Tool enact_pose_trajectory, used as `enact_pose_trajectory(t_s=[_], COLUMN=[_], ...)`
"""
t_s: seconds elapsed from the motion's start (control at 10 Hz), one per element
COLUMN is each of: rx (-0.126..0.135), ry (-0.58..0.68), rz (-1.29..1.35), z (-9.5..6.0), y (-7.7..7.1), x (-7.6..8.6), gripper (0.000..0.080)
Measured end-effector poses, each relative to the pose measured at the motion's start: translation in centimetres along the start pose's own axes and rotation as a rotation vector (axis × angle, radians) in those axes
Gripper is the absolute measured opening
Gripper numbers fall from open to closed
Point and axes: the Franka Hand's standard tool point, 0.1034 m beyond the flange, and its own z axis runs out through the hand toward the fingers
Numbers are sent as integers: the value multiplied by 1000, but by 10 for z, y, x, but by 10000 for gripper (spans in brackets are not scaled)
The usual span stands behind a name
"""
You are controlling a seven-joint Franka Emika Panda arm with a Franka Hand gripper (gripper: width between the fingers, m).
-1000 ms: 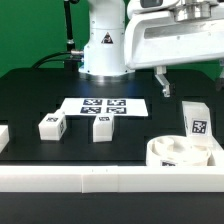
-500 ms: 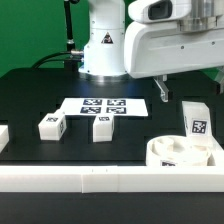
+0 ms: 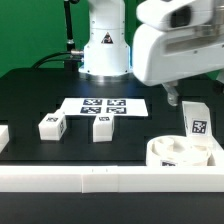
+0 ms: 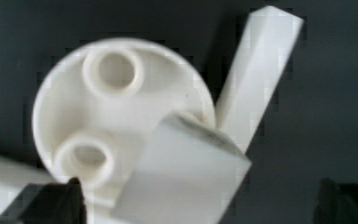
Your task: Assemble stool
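The white round seat disc [image 3: 176, 153] lies at the exterior view's front right, against the rail. One tagged white leg [image 3: 197, 118] stands upright at its far side. Two more tagged legs [image 3: 51, 126] [image 3: 101, 127] lie on the black table at the left. My gripper [image 3: 172, 96] hangs above and behind the seat, mostly hidden by the wrist body. In the wrist view the seat disc [image 4: 108, 105] shows two holes, and the leg's top [image 4: 197, 160] lies below the gripper [image 4: 197, 205]. The jaws stand wide apart and hold nothing.
The marker board [image 3: 103, 105] lies flat mid-table in front of the robot base [image 3: 103, 50]. A long white border rail [image 3: 90, 180] runs along the front, and another rail [image 4: 258, 70] shows beside the seat in the wrist view. A short white piece [image 3: 3, 135] sits at the left edge.
The arm has turned the gripper while keeping it almost in place. The parts on the table have not moved.
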Motion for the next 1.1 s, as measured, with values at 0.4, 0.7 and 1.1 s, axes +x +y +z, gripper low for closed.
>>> enact_pose_trajectory(t_s=[0.4, 0.7, 1.1], rx=[-12, -56, -72], ry=[-11, 21, 18], rz=[-458, -814, -1025], z=[1, 9, 21], y=[5, 8, 8], x=[-3, 1, 4], gripper=[649, 649, 649])
